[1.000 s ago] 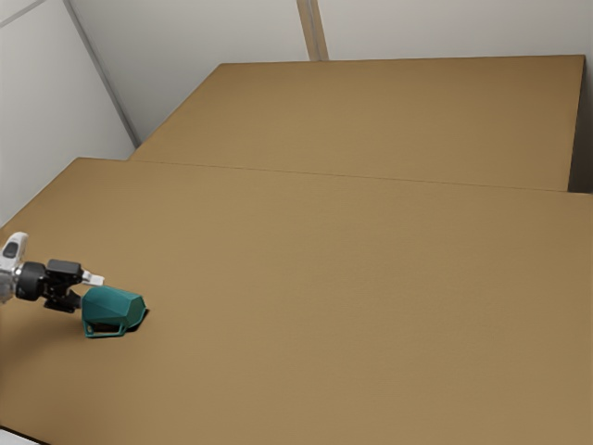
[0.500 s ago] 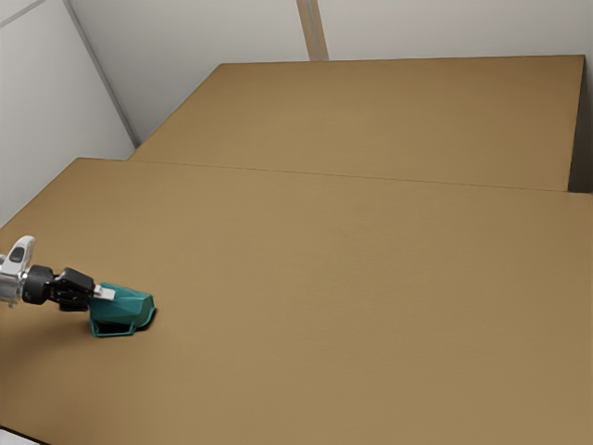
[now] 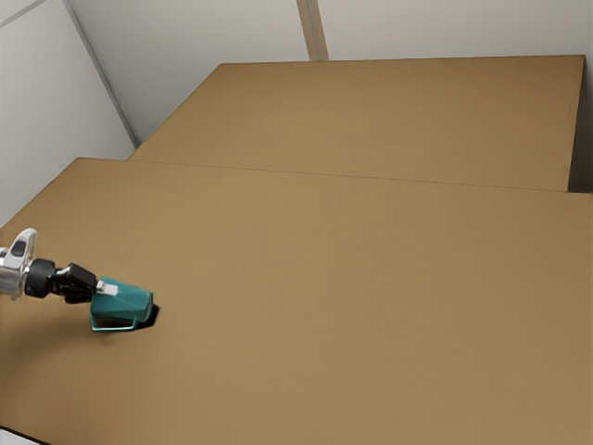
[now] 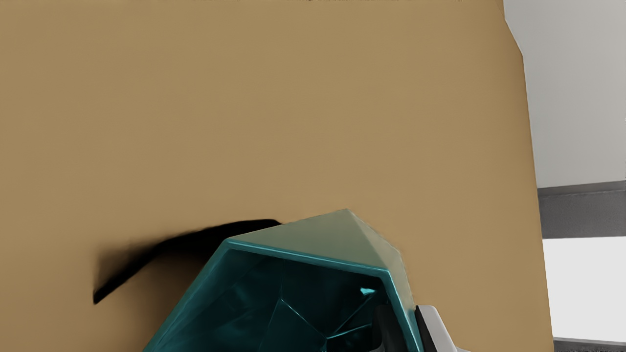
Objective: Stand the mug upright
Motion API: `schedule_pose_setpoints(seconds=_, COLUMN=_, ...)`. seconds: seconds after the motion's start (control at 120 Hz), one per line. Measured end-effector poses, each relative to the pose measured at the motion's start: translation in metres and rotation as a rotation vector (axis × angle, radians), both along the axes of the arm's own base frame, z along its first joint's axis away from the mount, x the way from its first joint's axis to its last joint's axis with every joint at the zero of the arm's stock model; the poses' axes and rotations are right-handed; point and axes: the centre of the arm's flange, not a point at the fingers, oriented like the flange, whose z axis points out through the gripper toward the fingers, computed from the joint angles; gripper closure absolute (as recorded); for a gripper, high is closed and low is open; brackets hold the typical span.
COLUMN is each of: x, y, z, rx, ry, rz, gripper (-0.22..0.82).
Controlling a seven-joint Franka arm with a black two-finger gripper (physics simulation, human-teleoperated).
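The tabletop is crossed in the exterior view by a thin seam, beyond which a second brown surface is seen. Behind it, a pale wall is marked by a tan strip. A dark side face is shown at the exterior view's far right. In the wrist view, the tabletop's edge is bordered by pale grey, a darker grey band and a white patch.

The mug is found near the exterior view's left edge, right at the end of the arm. It is held on its side, not upright. Its long axis is laid roughly level, with the mouth turned back toward the arm and the base pointed to the exterior view's right. The handle is turned down toward the tabletop, on the side facing the exterior camera.

The mug's wall is pinched near the rim by the pincer, one finger being set inside the mouth and the other outside. A dark shadow is cast beside the base; whether the tabletop is touched by the mug cannot be told.
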Motion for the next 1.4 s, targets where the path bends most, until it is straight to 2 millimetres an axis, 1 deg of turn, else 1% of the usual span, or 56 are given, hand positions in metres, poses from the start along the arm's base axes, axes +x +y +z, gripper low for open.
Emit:
schedule_pose_setpoints(seconds=0.108, x=0.005, y=-0.003, z=0.007, rx=-0.005, ry=-0.021, rz=-0.004, gripper=0.77)
schedule_pose_setpoints(seconds=0.208, x=0.015, y=-0.008, z=0.018, rx=-0.003, ry=-0.048, rz=-0.020, gripper=0.77)
schedule_pose_setpoints(seconds=0.242, x=0.022, y=-0.010, z=0.029, rx=0.006, ry=-0.069, rz=-0.031, gripper=0.77)
schedule_pose_setpoints(seconds=0.275, x=0.033, y=-0.013, z=0.044, rx=0.029, ry=-0.096, rz=-0.054, gripper=0.77)
schedule_pose_setpoints(seconds=0.35, x=0.071, y=-0.027, z=0.090, rx=0.146, ry=-0.141, rz=-0.162, gripper=0.78)
schedule_pose_setpoints(seconds=0.392, x=0.087, y=-0.036, z=0.110, rx=0.215, ry=-0.148, rz=-0.217, gripper=0.78)
schedule_pose_setpoints(seconds=0.517, x=0.120, y=-0.060, z=0.149, rx=0.450, ry=-0.118, rz=-0.359, gripper=0.78)
schedule_pose_setpoints(seconds=0.6, x=0.143, y=-0.085, z=0.159, rx=0.602, ry=-0.101, rz=-0.440, gripper=0.78)
schedule_pose_setpoints(seconds=0.708, x=0.170, y=-0.127, z=0.159, rx=0.786, ry=-0.080, rz=-0.538, gripper=0.78)
schedule_pose_setpoints(seconds=0.775, x=0.181, y=-0.150, z=0.154, rx=0.884, ry=-0.053, rz=-0.585, gripper=0.78)
schedule_pose_setpoints(seconds=0.833, x=0.188, y=-0.162, z=0.147, rx=0.952, ry=-0.024, rz=-0.602, gripper=0.78)
schedule_pose_setpoints(seconds=0.883, x=0.195, y=-0.170, z=0.136, rx=0.992, ry=0.005, rz=-0.606, gripper=0.78)
schedule_pose_setpoints(seconds=1.017, x=0.211, y=-0.194, z=0.113, rx=1.056, ry=0.045, rz=-0.576, gripper=0.78)
schedule_pose_setpoints(seconds=1.15, x=0.220, y=-0.209, z=0.100, rx=1.076, ry=0.073, rz=-0.514, gripper=0.78)
schedule_pose_setpoints(seconds=1.283, x=0.225, y=-0.213, z=0.080, rx=1.074, ry=0.117, rz=-0.444, gripper=0.78)
schedule_pose_setpoints(seconds=1.4, x=0.227, y=-0.214, z=0.072, rx=1.062, ry=0.144, rz=-0.382, gripper=0.78)
